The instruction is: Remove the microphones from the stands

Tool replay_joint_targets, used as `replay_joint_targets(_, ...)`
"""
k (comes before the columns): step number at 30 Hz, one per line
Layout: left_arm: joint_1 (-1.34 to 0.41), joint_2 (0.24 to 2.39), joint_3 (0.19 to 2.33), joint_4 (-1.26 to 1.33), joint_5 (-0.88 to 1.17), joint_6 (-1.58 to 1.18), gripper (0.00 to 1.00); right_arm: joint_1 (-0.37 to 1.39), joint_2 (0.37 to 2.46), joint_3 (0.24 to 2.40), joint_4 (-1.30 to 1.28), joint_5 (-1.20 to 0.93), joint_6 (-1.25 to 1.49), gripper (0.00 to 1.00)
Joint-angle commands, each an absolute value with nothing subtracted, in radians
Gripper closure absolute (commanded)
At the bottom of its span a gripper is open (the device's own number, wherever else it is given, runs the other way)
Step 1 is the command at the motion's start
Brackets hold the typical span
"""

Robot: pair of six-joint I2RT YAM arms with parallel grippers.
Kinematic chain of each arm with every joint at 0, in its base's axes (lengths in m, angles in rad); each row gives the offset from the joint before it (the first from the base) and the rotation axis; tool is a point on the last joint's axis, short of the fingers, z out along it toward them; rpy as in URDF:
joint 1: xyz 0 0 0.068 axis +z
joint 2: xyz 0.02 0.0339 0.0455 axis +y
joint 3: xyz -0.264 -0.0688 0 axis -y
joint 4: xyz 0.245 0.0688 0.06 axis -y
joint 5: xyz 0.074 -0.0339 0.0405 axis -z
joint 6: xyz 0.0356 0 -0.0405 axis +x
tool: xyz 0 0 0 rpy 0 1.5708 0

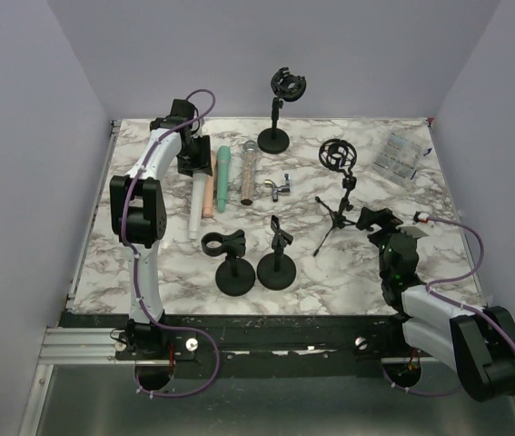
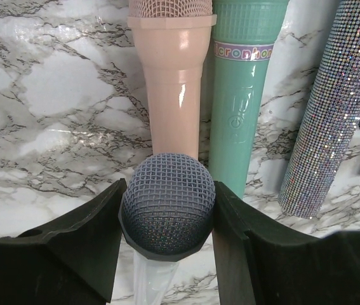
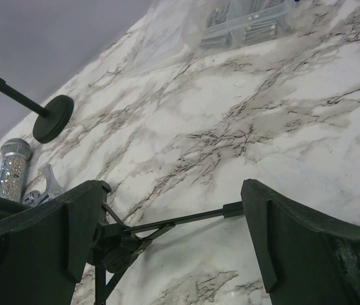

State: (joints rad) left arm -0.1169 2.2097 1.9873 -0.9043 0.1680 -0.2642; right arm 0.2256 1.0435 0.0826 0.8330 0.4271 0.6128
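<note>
A white microphone (image 1: pixel 193 207) with a dark mesh head (image 2: pixel 168 206) lies on the marble table at the back left. My left gripper (image 1: pixel 191 164) is shut on that head, one jaw touching each side. A pink microphone (image 2: pixel 173 70), a teal one (image 2: pixel 243 82) and a glittery silver one (image 2: pixel 335 121) lie flat beside it. My right gripper (image 1: pixel 364 218) is open beside the black tripod stand (image 3: pixel 180 220), whose shock mount (image 1: pixel 334 154) is empty.
A round-base stand with an empty shock mount (image 1: pixel 287 86) is at the back. Two short round-base stands (image 1: pixel 232 271) (image 1: pixel 277 265) are at the front centre. A small silver clip (image 1: pixel 278 188) lies mid-table. A clear plastic packet (image 1: pixel 398 156) lies at the back right.
</note>
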Motion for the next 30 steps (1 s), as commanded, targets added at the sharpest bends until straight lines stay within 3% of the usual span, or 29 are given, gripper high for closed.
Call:
replay_joint_targets(1, -0.109, 2.239, 2.019, -0.904, 0.190, -0.273, 0.50, 0.227, 1.053, 0.106, 0.862, 0.420, 0.612, 0.00)
replay_joint_targets(11, -0.104, 2.233, 2.007, -0.898, 0.206, -0.282, 0.38, 0.227, 1.048, 0.106, 0.857, 0.423, 0.614, 0.00)
replay_joint_targets(17, -0.103, 2.231, 2.005, -0.897, 0.211, -0.284, 0.37, 0.227, 1.047, 0.106, 0.856, 0.422, 0.614, 0.00)
replay_joint_targets(30, -0.100, 2.221, 1.997, -0.896, 0.217, -0.290, 0.20, 0.227, 1.049, 0.107, 0.854, 0.423, 0.613, 0.00)
